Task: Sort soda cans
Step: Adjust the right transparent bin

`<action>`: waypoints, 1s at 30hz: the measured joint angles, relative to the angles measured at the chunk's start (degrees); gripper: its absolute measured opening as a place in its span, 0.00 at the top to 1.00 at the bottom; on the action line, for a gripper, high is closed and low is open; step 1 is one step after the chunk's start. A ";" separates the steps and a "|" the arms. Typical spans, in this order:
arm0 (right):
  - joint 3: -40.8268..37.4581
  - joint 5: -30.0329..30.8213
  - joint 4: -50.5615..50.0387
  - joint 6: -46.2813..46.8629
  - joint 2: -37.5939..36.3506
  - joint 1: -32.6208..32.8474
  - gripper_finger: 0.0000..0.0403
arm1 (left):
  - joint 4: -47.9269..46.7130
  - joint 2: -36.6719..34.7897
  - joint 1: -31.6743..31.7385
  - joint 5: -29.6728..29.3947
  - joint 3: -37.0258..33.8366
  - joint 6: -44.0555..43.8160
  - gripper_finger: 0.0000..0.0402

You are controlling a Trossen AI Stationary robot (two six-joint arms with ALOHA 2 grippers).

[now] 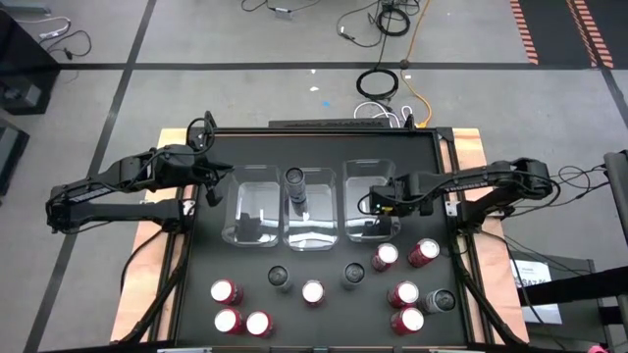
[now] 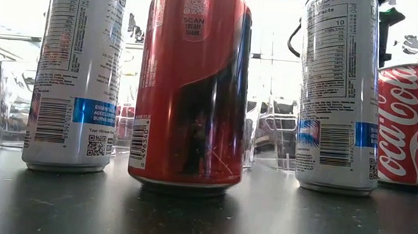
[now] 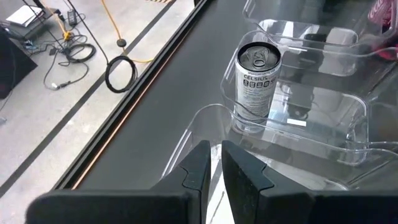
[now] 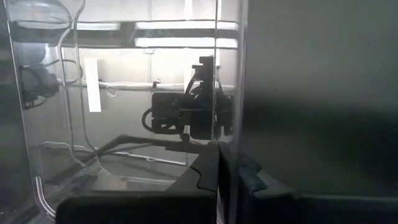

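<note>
Only one claw is pinching a bin wall: left claw (image 3: 212, 163) slightly open above the table near left bin (image 1: 257, 204), right claw (image 4: 225, 163) on right bin (image 1: 368, 175). One tug might topple the can (image 3: 257, 84) in the middle bin (image 1: 312, 235).

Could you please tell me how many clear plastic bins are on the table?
3, side by side mid-table: left bin, middle bin holding one can, right bin.
</note>
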 joint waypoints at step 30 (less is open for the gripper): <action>0.00 2.07 -1.48 0.53 -5.83 1.42 0.76 | 0.01 0.00 0.00 0.00 0.00 1.03 0.87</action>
